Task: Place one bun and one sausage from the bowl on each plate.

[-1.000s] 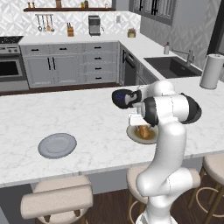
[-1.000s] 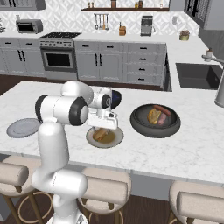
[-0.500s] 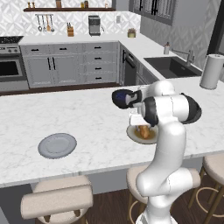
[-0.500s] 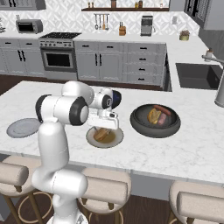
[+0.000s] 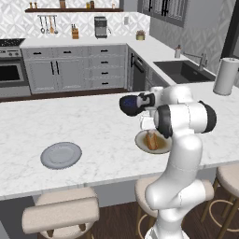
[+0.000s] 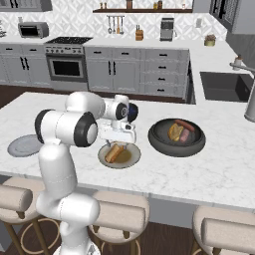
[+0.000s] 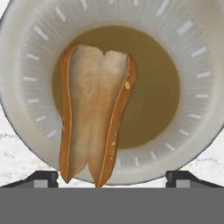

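A split golden-tan bun lies on the cream-rimmed plate with the brownish centre, free of the fingers. My gripper hangs straight above it, open, with its dark tips wide apart on either side of the bun's near end. From the base cameras the gripper hovers over the same bun and plate. The dark navy bowl stands just behind the hand. The plain grey plate sits far to the left. A second bun and two sausages rest in the wide black pan.
The marble island's front edge runs close below the plates, with stools under it. A paper towel roll and the sink are at the far right. The counter between the two plates offers free room.
The fingers have spread wider, letting go of the bun, which lies on the cream-rimmed plate. The arm has barely moved.
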